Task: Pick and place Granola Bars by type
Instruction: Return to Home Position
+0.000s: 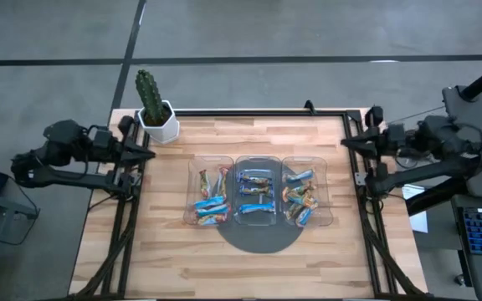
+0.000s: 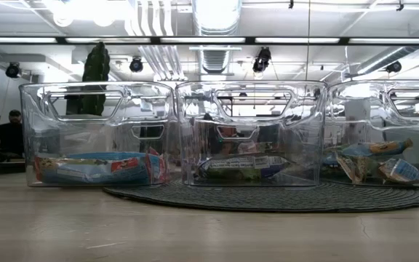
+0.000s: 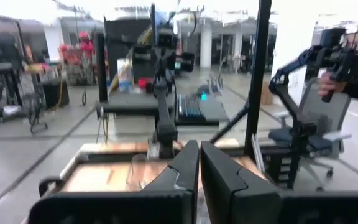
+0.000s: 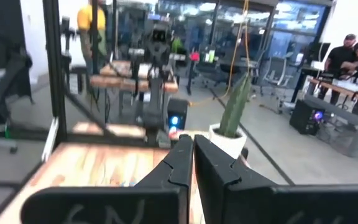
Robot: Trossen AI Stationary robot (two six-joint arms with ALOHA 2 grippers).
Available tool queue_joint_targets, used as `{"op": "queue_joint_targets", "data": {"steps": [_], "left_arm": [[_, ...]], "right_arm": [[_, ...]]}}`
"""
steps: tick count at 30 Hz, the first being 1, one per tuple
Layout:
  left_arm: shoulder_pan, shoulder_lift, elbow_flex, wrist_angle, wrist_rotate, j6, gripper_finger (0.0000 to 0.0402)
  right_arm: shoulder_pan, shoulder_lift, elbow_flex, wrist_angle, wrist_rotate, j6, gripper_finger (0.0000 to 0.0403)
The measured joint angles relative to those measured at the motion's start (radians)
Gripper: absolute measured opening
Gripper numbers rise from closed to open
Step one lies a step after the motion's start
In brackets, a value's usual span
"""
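While both arms move above the table (image 1: 224,267) sides | left gripper (image 1: 149,155): 9 o'clock edge, fingers pressed together, empty | right gripper (image 1: 346,144): 3 o'clock edge, likewise closed | Granola Bars (image 1: 255,194): inside three clear bins (image 1: 216,159), centre

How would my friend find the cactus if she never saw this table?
Find the wooden table, then its far left corner, beyond the three clear bins. The cactus stands there: a tall green prickly column in a white pot, the only plant on the table.
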Motion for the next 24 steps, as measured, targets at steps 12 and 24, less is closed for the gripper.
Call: {"op": "queue_joint_targets", "data": {"steps": [12, 24], "left_arm": [[0.0, -0.099, -0.343, 0.334, 0.0, -0.047, 0.0], [0.0, -0.203, -0.623, 0.529, -0.022, -0.117, 0.0]], "right_arm": [[0.0, -0.224, -0.378, 0.215, -0.056, -0.058, 0.0008], [0.0, -0.406, -0.744, 0.434, -0.061, -0.012, 0.0008]]}}
